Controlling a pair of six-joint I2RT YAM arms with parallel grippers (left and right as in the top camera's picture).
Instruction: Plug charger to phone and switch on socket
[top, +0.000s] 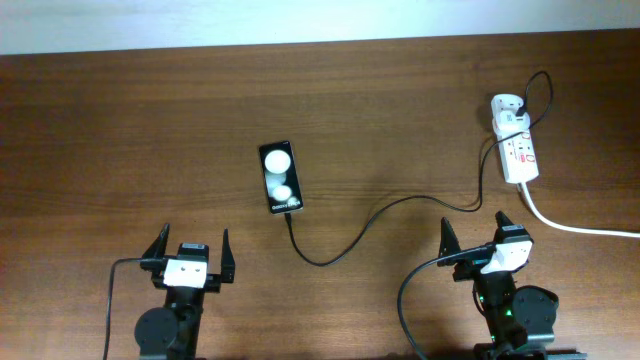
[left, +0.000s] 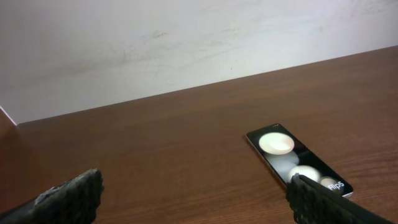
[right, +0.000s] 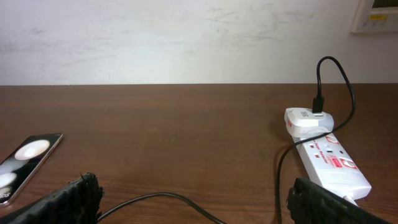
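Observation:
The black phone (top: 280, 178) with two white round spots lies left of the table's middle; it also shows in the left wrist view (left: 297, 159) and at the left edge of the right wrist view (right: 25, 163). The thin black charger cable (top: 372, 218) runs from the phone's near end across to the white adapter (top: 507, 108) on the white socket strip (top: 520, 152). The strip also shows in the right wrist view (right: 328, 163). My left gripper (top: 190, 252) is open and empty, near the phone's front left. My right gripper (top: 482, 238) is open and empty, in front of the strip.
The strip's thick white cord (top: 580, 226) trails off to the right edge. A white wall (right: 186, 37) stands behind the table's far edge. The robots' black cables (top: 410, 300) loop near the arm bases.

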